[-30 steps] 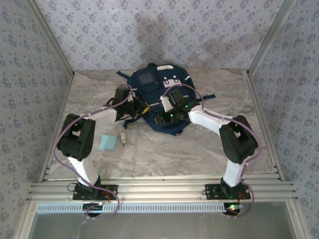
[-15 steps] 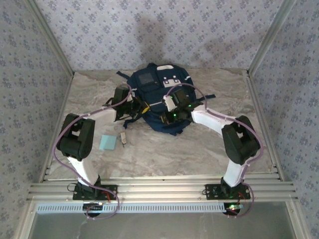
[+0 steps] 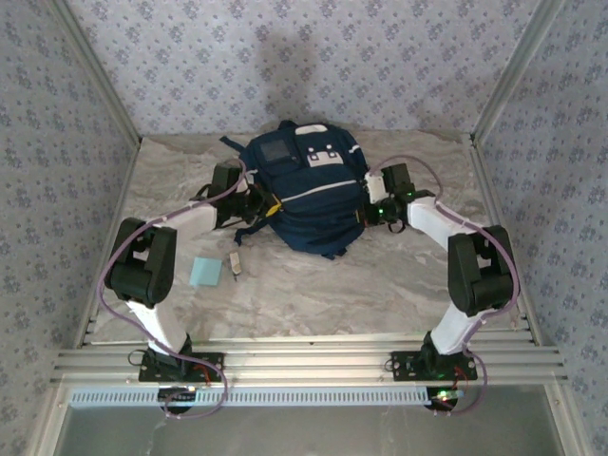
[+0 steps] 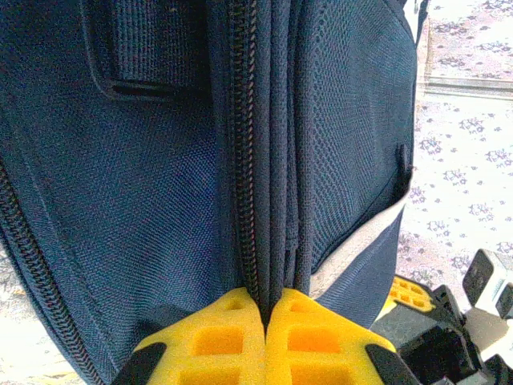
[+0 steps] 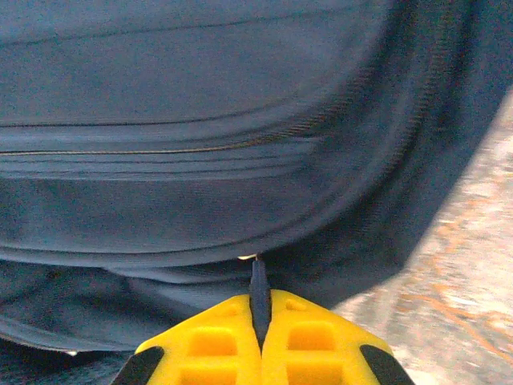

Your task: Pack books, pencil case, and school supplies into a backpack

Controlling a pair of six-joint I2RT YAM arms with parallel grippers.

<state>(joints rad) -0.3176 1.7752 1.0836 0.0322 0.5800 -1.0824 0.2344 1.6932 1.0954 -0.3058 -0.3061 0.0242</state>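
One backpack (image 3: 309, 195) is seen upper centre on the surface (image 3: 313, 285); one light-blue pad (image 3: 204, 272) and one beige block (image 3: 235, 263) are laid left of centre. The left tool (image 4: 266, 309) is pinched closed on the backpack's zipper seam, the right tool (image 5: 258, 309) on its thin dark tab.

A pale grey-beige marbled surface (image 3: 313, 285) is spreading across the middle of the booth. Walls papered in a small blue-grey floral print are closing it in: the left wall (image 3: 47, 190) at 9 o'clock, the back wall (image 3: 399, 57) at 12 and the right wall (image 3: 565, 190) at 3. Slanting silver aluminium posts (image 3: 98, 71) are rising at 11 and 1 o'clock. Ribbed aluminium rails (image 3: 304, 361) are crossing at 6 o'clock. Soft light is leaving a faint shadow (image 3: 285, 52) on the back wall.
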